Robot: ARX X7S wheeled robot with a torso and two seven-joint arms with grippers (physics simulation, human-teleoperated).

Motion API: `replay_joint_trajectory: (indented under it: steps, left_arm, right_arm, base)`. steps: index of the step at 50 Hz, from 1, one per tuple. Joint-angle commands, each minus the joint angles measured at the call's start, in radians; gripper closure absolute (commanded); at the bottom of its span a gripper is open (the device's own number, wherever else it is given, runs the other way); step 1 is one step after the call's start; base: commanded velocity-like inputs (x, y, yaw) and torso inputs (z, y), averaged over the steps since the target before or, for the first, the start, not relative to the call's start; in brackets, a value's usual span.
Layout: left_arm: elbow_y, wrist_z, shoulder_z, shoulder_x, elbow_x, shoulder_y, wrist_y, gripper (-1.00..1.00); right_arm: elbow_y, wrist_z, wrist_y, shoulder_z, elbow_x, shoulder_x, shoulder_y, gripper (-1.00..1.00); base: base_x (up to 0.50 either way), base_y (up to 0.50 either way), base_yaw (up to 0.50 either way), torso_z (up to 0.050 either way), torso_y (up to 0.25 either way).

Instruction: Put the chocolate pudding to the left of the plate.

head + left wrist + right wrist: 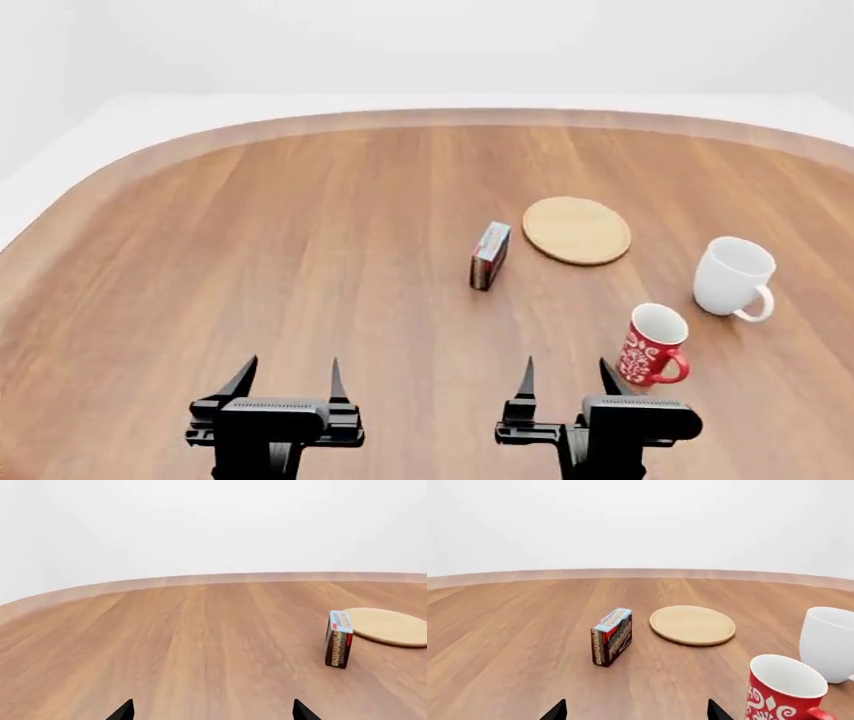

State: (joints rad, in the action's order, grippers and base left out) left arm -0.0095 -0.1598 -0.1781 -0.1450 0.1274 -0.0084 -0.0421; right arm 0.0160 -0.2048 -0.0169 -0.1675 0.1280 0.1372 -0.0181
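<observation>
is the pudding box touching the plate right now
Apart. The right wrist view shows a strip of bare table between the chocolate pudding and the plate; the head view shows that gap too.

Head high, looking down; wrists low, forward, apparently sharing plate (pixel 577 230), pudding (pixel 490 255).

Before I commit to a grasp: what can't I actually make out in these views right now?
- Chocolate pudding: print too small to read in every view; its far face is hidden.
- Red mug: cut off by the right wrist view's edge.
- White mug: also cut off there.
- Left wrist view: both mugs out of frame; plate clipped.
- Wrist views show only fingertips.
</observation>
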Motion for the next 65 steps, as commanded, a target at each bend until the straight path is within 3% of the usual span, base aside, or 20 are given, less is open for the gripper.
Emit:
replay_joint_trajectory:
  steps: [1,29,57,61,65]
  left_arm:
    - [0.001,-0.008,-0.008,-0.007,0.006,-0.001,-0.001,-1.0]
    - [0.001,-0.024,-0.026,-0.021,0.02,-0.003,-0.004,-1.0]
    - [-0.001,-0.04,-0.042,-0.034,0.03,-0.006,-0.009,-1.0]
    - [-0.001,-0.042,-0.045,-0.036,0.032,-0.007,-0.008,-1.0]
    - [0.0,-0.047,-0.048,-0.038,0.03,-0.006,-0.009,-1.0]
  right_arm:
    - [0.001,-0.009,-0.001,-0.008,0.008,0.007,-0.002,-1.0]
    - [0.008,-0.032,-0.007,-0.022,0.025,0.018,-0.006,-1.0]
    - [0.004,-0.06,-0.004,-0.034,0.037,0.029,-0.01,-1.0]
    - [-0.011,-0.072,0.046,-0.033,0.047,0.028,-0.019,-1.0]
    - [-0.152,-0.101,0.2,-0.035,0.072,0.04,-0.017,-1.0]
  base:
    - [0.5,0.01,0.0,0.0,0.0]
    - [0.49,0.01,0.0,0.0,0.001]
    - [0.03,0.0,0.0,0.0,0.0]
    - [0.0,0.0,0.0,0.0,0.0]
    - [0.0,0.0,0.0,0.0,0.0]
